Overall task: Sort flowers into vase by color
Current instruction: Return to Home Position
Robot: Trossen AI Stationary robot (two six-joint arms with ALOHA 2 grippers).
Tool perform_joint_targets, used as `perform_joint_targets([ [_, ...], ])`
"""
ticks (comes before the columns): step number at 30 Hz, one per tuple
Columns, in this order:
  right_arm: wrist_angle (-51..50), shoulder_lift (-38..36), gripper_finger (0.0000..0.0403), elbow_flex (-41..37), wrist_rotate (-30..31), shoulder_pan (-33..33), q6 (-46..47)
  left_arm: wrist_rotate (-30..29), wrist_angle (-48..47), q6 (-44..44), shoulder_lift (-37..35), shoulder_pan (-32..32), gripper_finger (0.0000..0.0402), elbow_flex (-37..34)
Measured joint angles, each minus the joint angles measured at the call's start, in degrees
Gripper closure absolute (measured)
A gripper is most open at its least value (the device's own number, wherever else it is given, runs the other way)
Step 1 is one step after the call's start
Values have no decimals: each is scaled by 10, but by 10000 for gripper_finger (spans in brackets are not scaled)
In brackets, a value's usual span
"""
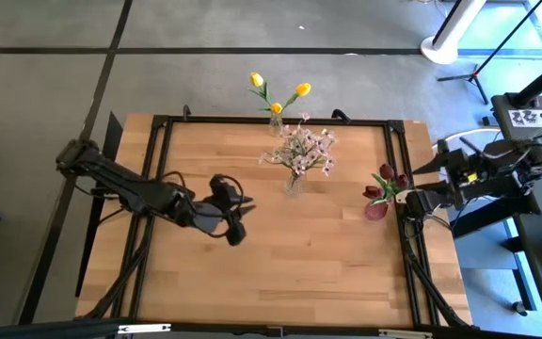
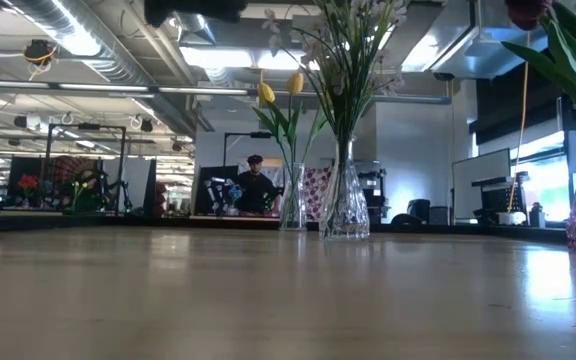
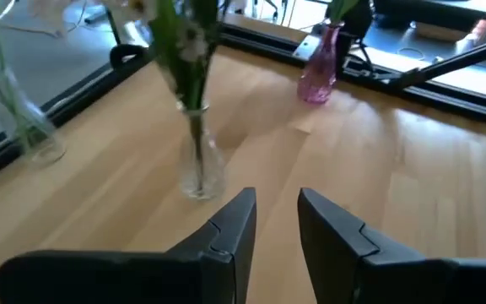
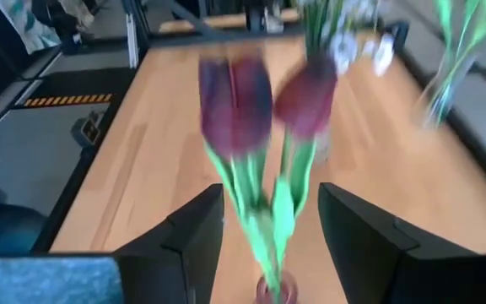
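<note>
Three vases stand on the table. Yellow tulips (image 1: 276, 94) sit in a clear vase at the far edge. Sprays of white-pink blossoms (image 1: 301, 149) fill a clear vase (image 3: 197, 169) at the centre. Dark red tulips (image 4: 236, 101) stand with their stems in a pink vase (image 1: 376, 209) near the right edge. My right gripper (image 4: 268, 203) is open just right of that vase, with its fingers short of the tulip stems (image 4: 264, 219) and apart from them. My left gripper (image 3: 277, 219) is slightly open, hovering left of centre (image 1: 229, 221) and facing the blossom vase.
A black metal frame (image 1: 163, 151) runs around the wooden tabletop. Bare wood (image 1: 290, 273) lies along the table's near half. In the low view a person (image 2: 256, 185) sits far behind the table, in the room beyond it.
</note>
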Motion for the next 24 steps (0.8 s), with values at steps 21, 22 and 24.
perform_joint_targets([
  [21,533,154,210,-105,96,-22,-177,209,441,166,-170,192,314,-385],
  [22,532,161,210,-105,89,-37,-177,207,447,170,-197,196,314,-404],
  [24,532,179,210,-107,76,-75,-178,208,474,172,-250,204,314,-446],
])
